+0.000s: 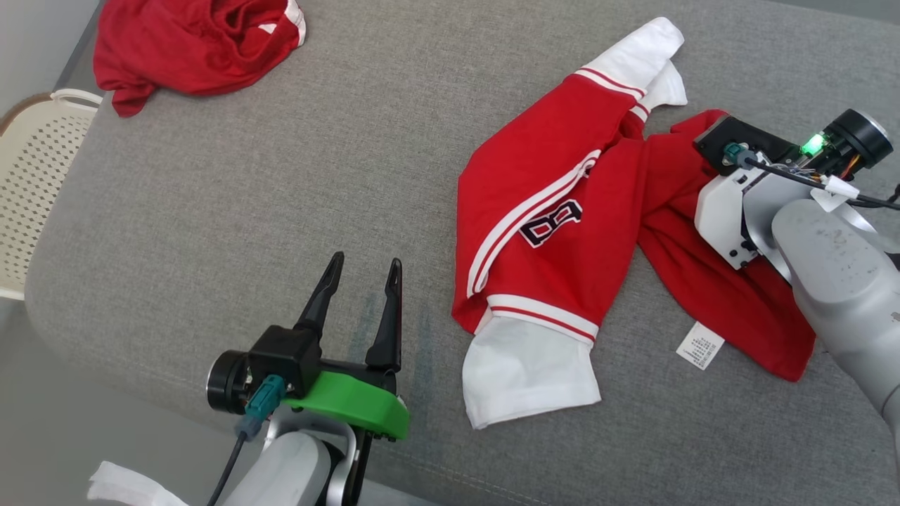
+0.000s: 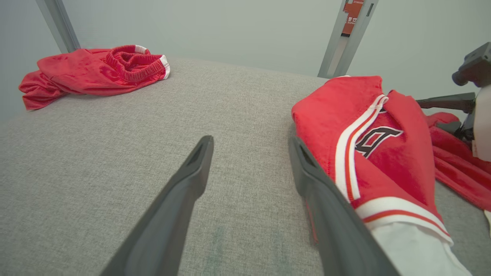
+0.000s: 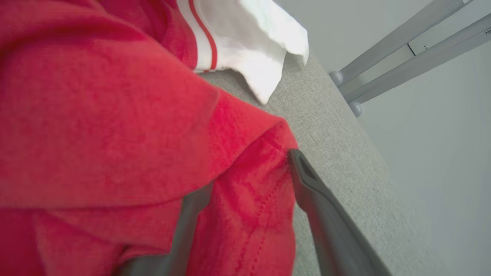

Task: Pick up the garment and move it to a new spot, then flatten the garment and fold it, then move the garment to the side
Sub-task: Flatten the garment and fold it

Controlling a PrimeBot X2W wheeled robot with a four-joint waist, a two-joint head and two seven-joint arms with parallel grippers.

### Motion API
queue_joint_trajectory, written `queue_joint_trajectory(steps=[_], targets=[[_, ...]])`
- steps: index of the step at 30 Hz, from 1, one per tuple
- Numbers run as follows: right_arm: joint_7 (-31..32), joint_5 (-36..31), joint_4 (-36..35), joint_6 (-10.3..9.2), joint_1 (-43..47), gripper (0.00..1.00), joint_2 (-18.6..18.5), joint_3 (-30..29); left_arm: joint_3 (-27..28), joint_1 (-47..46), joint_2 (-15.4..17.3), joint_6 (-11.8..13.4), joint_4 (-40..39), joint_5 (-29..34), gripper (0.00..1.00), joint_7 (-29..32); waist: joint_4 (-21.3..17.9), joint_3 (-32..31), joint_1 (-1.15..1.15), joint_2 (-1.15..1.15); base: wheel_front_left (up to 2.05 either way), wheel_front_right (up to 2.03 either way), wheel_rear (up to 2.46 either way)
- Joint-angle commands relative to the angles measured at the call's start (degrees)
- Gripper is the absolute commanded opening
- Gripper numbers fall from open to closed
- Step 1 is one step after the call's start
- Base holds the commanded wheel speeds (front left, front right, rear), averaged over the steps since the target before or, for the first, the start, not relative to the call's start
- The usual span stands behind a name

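The garment (image 1: 555,211) is a red jersey with white sleeves and striped trim, lying crumpled on the right half of the grey cushioned surface (image 1: 281,211). In the right wrist view my right gripper (image 3: 251,172) stands open astride a red fold of the garment (image 3: 96,115), at its far right edge. One finger is half buried under the cloth, the other lies beside it. My left gripper (image 1: 367,260) is open and holds nothing. It hovers over bare cushion just left of the garment's lower white sleeve (image 1: 527,372). Its right finger (image 2: 318,191) is close beside the garment (image 2: 383,153).
A second red garment (image 1: 190,42) lies bunched at the far left corner. A white perforated basket (image 1: 35,190) stands off the cushion's left edge. Grey metal legs (image 3: 402,50) rise beyond the right edge. A white care label (image 1: 699,346) sticks out near my right forearm (image 1: 837,274).
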Motion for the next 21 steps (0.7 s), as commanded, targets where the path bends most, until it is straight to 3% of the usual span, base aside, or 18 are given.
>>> queue_joint_trajectory(steps=[1,11,21], targets=[[0.85,1.81,1.13,-0.08,-0.56,0.0,0.31,1.5,0.13,-0.75,-0.25,-0.14,0.13,0.54,1.0,-0.3,0.11,0.17,0.0,0.0,0.0,0.0,0.0],[-1.37,9.91,2.53,-0.09,-4.77,0.0,-0.7,8.74,0.84,-0.99,-0.01,-0.1,0.44,0.87,1.0,-0.51,-1.85,0.16,0.0,0.0,0.0,0.0,0.0],[-10.84,9.49,3.43,-0.09,-8.82,0.0,0.53,4.7,1.9,0.02,1.12,0.48,0.65,1.01,1.0,-0.47,-6.4,-3.02,0.0,0.0,0.0,0.0,0.0]])
